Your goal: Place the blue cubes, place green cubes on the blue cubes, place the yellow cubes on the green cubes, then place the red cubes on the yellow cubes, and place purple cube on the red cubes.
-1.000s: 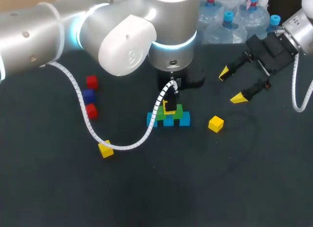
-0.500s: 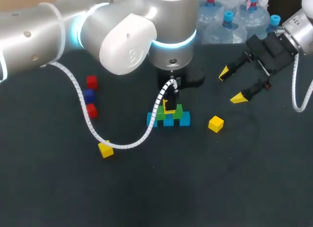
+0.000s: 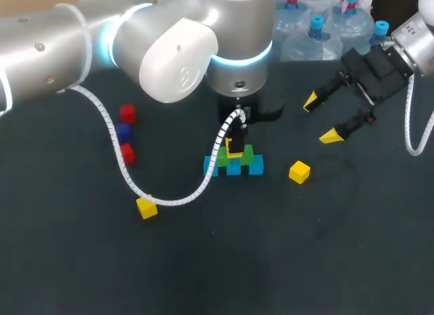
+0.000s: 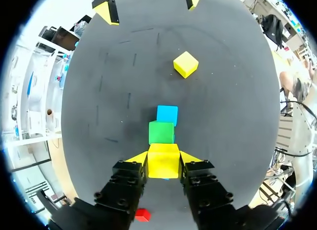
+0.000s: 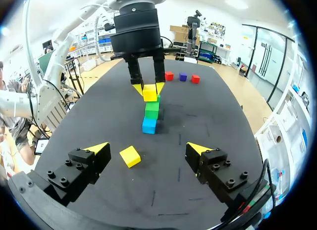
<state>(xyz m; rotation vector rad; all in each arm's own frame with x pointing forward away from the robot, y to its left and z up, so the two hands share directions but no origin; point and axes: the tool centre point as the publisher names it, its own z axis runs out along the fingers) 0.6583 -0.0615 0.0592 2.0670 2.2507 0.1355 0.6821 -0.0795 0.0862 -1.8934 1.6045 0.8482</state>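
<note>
My left gripper [image 3: 235, 146] is shut on a yellow cube [image 4: 163, 160], held over the block pile in the table's middle. The pile is a row of blue cubes [image 3: 255, 166] with green cubes [image 3: 245, 154] on them. I cannot tell whether the held yellow cube [image 5: 150, 93] touches the green cube [image 5: 152, 110] under it. In the left wrist view a green cube [image 4: 161, 132] and a blue cube [image 4: 167, 115] lie just ahead of the fingers. My right gripper [image 3: 321, 118] hangs open and empty at the back right, away from the pile.
One loose yellow cube [image 3: 299, 171] lies right of the pile, another [image 3: 146, 207] at the front left under the left arm's white cable. Two red cubes [image 3: 127, 113] [image 3: 126, 153] and a purple cube [image 3: 122, 132] sit in a line at the left.
</note>
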